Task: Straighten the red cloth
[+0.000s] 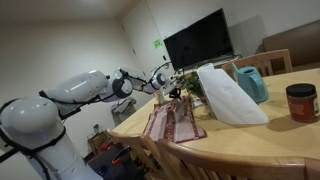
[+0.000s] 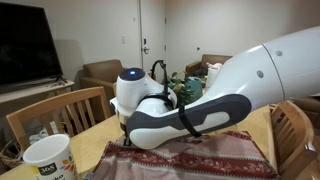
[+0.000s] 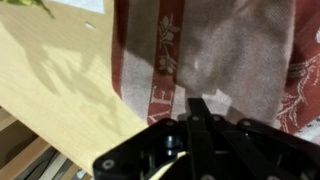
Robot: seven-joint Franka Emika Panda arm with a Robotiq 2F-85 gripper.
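The red cloth (image 1: 172, 122) lies on the wooden table (image 1: 270, 135) near its corner, dull red-brown with pale stripes, mostly flat with some wrinkles. It also shows under the arm in an exterior view (image 2: 200, 162) and fills the upper part of the wrist view (image 3: 220, 50). My gripper (image 3: 200, 104) is over the cloth close to its edge, and its fingers are closed together. I cannot tell whether any fabric is pinched between them. In an exterior view the gripper (image 1: 163, 79) is at the far end of the cloth.
A large white folded sheet (image 1: 230, 95), a teal pitcher (image 1: 251, 82) and a dark-lidded jar (image 1: 301, 102) stand on the table. A white mug (image 2: 48, 160) sits near a corner. Wooden chairs (image 1: 205, 160) (image 2: 60, 110) ring the table. The table edge (image 3: 100, 125) is beside the cloth.
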